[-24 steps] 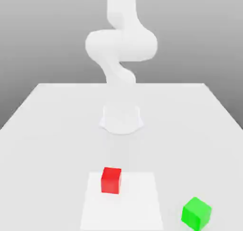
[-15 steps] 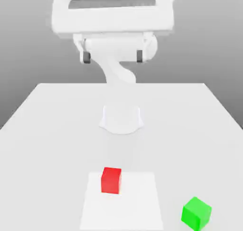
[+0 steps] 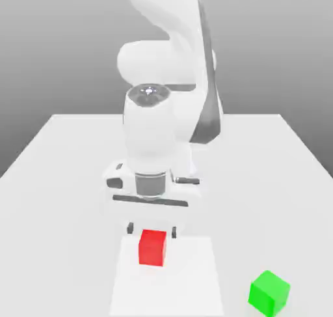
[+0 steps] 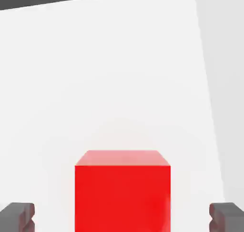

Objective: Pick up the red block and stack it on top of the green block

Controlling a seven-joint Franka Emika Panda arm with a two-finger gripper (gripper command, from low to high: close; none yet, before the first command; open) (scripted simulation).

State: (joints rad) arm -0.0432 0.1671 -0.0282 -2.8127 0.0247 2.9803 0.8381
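Gripper point(image 3: 151, 229) is hanging low with fingers point(image 4: 19, 215) spread wide, flanking the red block point(image 3: 152, 247) without touching it; the block is resting on the table point(image 3: 58, 179), well apart from the green block point(image 3: 268, 292) toward the exterior view's right

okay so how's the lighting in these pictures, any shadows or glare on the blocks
Exterior view: flat, even light, no glare; the red block and green block show only slightly darker side faces, and a paler square patch lies on the table under the red block. Hand view: the red block's top face is darker than its visible side; no hard shadows; the open gripper's fingertips look dark grey.
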